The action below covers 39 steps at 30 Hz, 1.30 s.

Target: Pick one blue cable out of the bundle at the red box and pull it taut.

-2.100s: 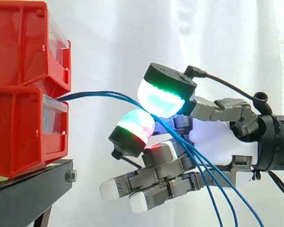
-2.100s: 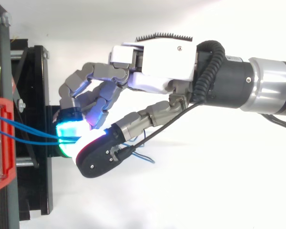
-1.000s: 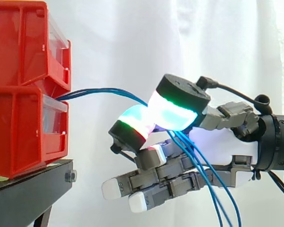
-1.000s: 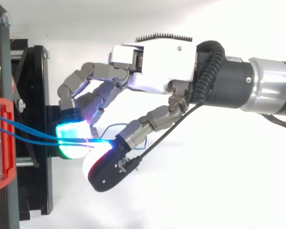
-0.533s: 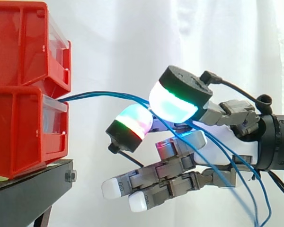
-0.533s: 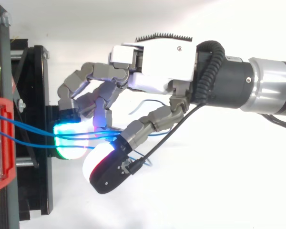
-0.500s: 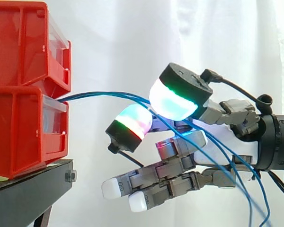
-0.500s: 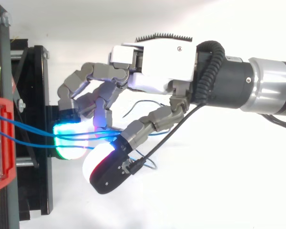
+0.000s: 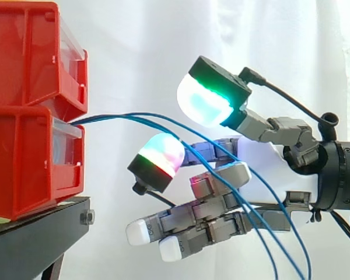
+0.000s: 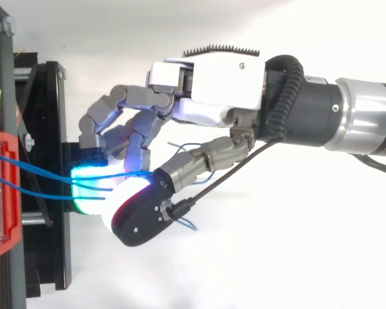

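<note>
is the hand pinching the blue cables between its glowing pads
No, in the side view the hand has its two glowing pads apart, with the blue cables running through the gap.

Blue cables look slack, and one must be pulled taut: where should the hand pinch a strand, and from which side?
Probably the top strand on its free span right of the red box, where it arcs clear of the other. Come from the view's right, thumb pad above and finger pad below; the hand stands open around it.

red bins (image 9: 23,157), blue cables (image 9: 122,116), black stand (image 9: 29,245), white curtain (image 9: 140,46), grey-white robot hand (image 10: 209,87)
</note>
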### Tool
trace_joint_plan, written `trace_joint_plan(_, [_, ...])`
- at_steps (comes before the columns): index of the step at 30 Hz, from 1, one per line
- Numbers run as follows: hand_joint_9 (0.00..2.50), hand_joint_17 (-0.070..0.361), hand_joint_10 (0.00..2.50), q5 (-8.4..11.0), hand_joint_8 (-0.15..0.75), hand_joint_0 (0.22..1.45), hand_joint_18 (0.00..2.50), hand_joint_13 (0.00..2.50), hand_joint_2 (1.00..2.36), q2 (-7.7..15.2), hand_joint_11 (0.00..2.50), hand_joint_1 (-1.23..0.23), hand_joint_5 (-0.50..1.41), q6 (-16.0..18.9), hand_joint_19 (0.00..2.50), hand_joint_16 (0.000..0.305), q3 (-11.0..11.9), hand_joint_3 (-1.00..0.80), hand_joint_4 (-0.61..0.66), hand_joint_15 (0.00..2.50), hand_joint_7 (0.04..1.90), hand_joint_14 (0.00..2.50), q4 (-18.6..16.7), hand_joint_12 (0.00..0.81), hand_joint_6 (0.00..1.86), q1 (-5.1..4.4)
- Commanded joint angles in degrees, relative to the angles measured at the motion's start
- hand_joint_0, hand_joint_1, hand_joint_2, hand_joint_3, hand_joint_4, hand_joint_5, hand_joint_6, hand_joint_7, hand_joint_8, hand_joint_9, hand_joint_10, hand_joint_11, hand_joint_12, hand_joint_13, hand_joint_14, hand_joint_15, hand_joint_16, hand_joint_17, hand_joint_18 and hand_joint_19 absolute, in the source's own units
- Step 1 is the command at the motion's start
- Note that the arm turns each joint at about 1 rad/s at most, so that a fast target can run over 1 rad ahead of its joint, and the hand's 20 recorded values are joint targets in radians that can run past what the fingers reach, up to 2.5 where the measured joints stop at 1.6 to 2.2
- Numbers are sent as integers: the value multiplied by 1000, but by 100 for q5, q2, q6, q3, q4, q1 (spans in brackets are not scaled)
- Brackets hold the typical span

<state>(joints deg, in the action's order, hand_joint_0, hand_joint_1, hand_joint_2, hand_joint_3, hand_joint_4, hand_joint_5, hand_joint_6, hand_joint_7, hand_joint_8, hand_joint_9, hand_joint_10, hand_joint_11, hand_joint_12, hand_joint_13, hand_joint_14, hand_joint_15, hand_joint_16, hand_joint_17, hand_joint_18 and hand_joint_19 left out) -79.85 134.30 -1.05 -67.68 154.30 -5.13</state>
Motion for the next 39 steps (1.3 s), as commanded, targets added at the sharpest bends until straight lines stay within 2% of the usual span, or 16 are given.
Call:
trace_joint_plan(1, [1135,151,378,4,431,433,564,606,1000,0,1388,-631,-160,0,366,67,0,-500,180,270,838,10,-5,506,885,-6])
trace_joint_plan(4, [1166,144,144,4,424,468,531,590,1000,0,1463,-594,-155,0,376,64,0,-500,189,267,805,10,4,488,861,3])
trace_joint_plan(6, [1166,137,0,-4,407,502,506,574,1000,0,1483,-607,-151,0,389,61,0,-500,180,264,846,10,-5,472,825,3])
trace_joint_plan(9, [1151,133,4,-4,393,527,493,562,1000,0,1472,-651,-152,0,383,59,0,-491,154,264,906,10,-5,467,814,3])
trace_joint_plan(17, [1123,129,4,4,379,566,480,553,1003,0,1508,-774,-165,0,375,57,0,-459,147,250,903,10,-5,460,839,3])
trace_joint_plan(20, [1080,129,5,4,382,576,477,529,1003,0,1464,-799,-171,0,364,57,0,-461,156,216,870,9,-5,458,842,3])
trace_joint_plan(21, [1055,129,8,4,395,577,471,517,1002,0,1364,-802,-172,0,356,57,0,-464,164,193,863,8,4,455,834,3])
trace_joint_plan(26, [1037,128,10,-13,406,572,467,500,1003,0,1304,-788,-164,0,366,57,0,-469,174,179,852,7,-5,455,811,3])
trace_joint_plan(31, [1124,126,9,-13,408,583,478,517,1006,0,1341,-718,-150,0,374,56,9,-427,159,181,891,7,-5,450,827,12])
trace_joint_plan(36, [1138,125,9,-13,403,582,481,523,1012,0,1340,-691,-150,0,378,56,9,-314,137,190,993,8,-5,449,837,12])
trace_joint_plan(39, [1132,126,9,-22,408,576,484,520,1017,0,1367,-695,-158,0,377,56,9,-234,151,181,962,7,-5,450,881,12])
